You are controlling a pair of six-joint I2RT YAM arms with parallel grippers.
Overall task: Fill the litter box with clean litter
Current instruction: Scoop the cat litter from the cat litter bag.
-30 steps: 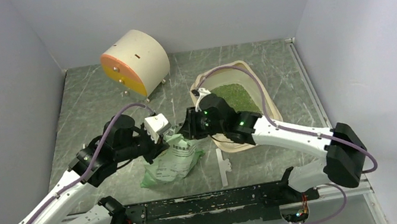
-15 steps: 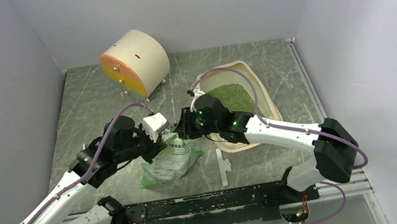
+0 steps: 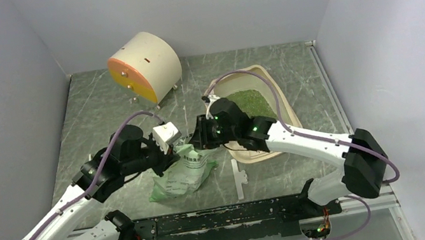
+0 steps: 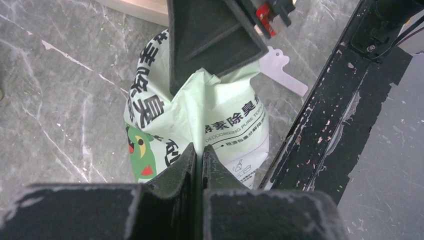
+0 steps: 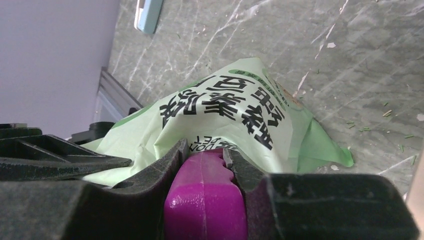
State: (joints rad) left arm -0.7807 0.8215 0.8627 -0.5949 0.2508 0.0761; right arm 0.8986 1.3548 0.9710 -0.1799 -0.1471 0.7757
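Bag point(image 4: 220, 115) pinched by left claw point(image 4: 201, 150); right claw point(image 5: 202, 152) clamps magenta cutter point(image 5: 202, 200).

The grey marbled surface point(image 3: 99, 112) carries a cream half-cylinder cabinet point(image 3: 146, 66) with an orange face at its far left. The beige litter box point(image 3: 273, 82) lies right of centre. Near the front a light-green printed bag point(image 3: 180, 176) slumps, with a flat white plastic strip point(image 3: 239, 177) just beside it. Stray green specks point(image 5: 387, 114) dot the surface.
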